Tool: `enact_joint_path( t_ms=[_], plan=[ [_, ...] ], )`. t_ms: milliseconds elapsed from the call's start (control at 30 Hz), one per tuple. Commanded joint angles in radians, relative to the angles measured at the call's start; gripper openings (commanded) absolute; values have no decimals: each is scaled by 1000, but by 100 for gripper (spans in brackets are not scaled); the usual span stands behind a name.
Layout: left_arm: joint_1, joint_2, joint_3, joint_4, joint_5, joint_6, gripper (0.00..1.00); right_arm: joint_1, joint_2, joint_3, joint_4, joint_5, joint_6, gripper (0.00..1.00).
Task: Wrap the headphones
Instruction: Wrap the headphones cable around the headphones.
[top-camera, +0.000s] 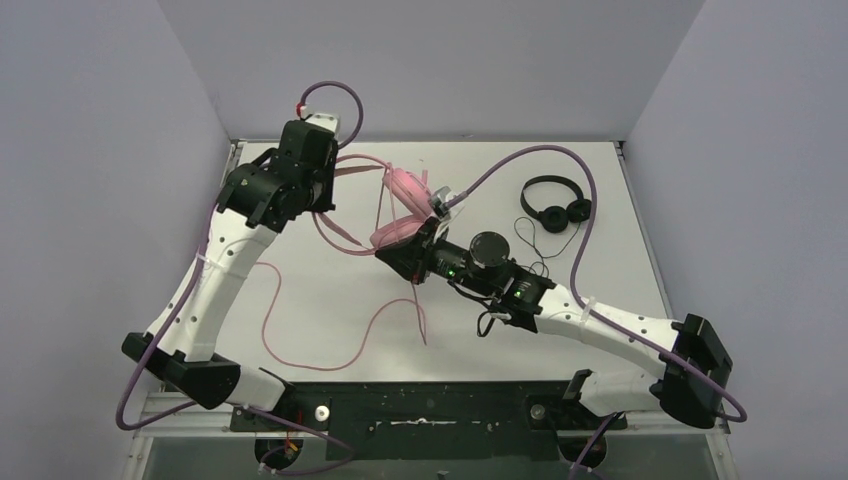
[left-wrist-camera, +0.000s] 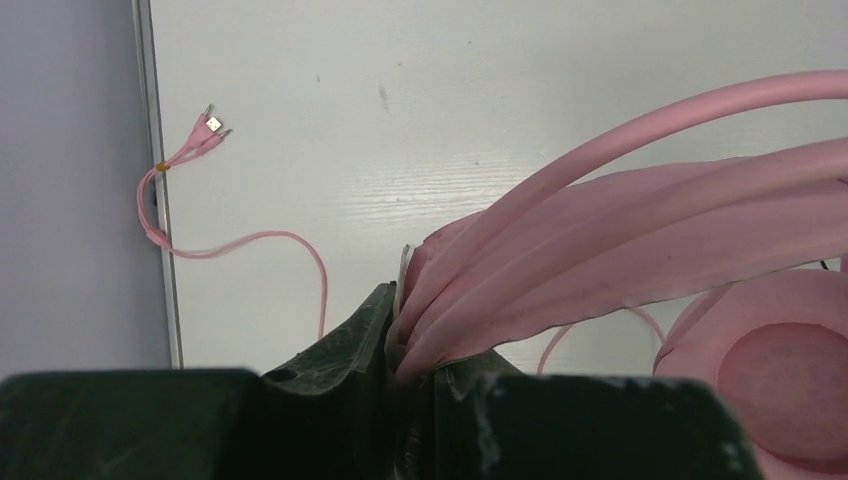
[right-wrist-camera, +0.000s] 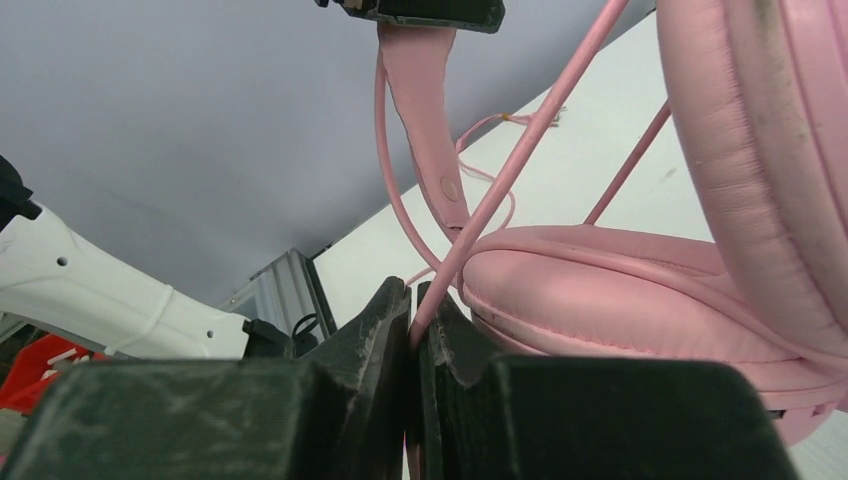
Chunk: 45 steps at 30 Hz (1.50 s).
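Observation:
The pink headphones (top-camera: 403, 187) hang above the table's middle, between my two grippers. My left gripper (top-camera: 336, 172) is shut on their flat pink headband (left-wrist-camera: 600, 240), with one ear cup (left-wrist-camera: 785, 380) at the lower right of the left wrist view. My right gripper (top-camera: 393, 251) sits just below the padded cups (right-wrist-camera: 620, 290) and is shut on the thin pink cable (right-wrist-camera: 520, 150). The rest of that cable (top-camera: 300, 335) trails in loops over the table, and its plug end (left-wrist-camera: 210, 124) lies by the left edge. The black headphones (top-camera: 556, 204) lie at the back right with their thin cable (top-camera: 528, 240).
Grey walls close in the table (top-camera: 600, 330) at the back and both sides. A metal rail (left-wrist-camera: 160, 250) runs along the left edge. My right arm (top-camera: 600, 320) stretches across the table's right half, with the purple hose (top-camera: 585, 200) arching over the black headphones.

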Motion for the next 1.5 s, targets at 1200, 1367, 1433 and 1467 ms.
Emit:
enact_joint_path(
  t_ms=[1200,1367,1433,1467],
  plan=[
    [75,-102,139,240,119,-192,0,-4,188,-305,519,32,-375,68],
    [87,-86,197,214,174,-209,0,-5,227,-350,643,13,-368,50],
    [88,-91,208,214,210,-221,0,-8,267,-334,664,6,-370,37],
    [89,-95,212,216,233,-225,0,-13,288,-327,688,-4,-370,28]
  ],
)
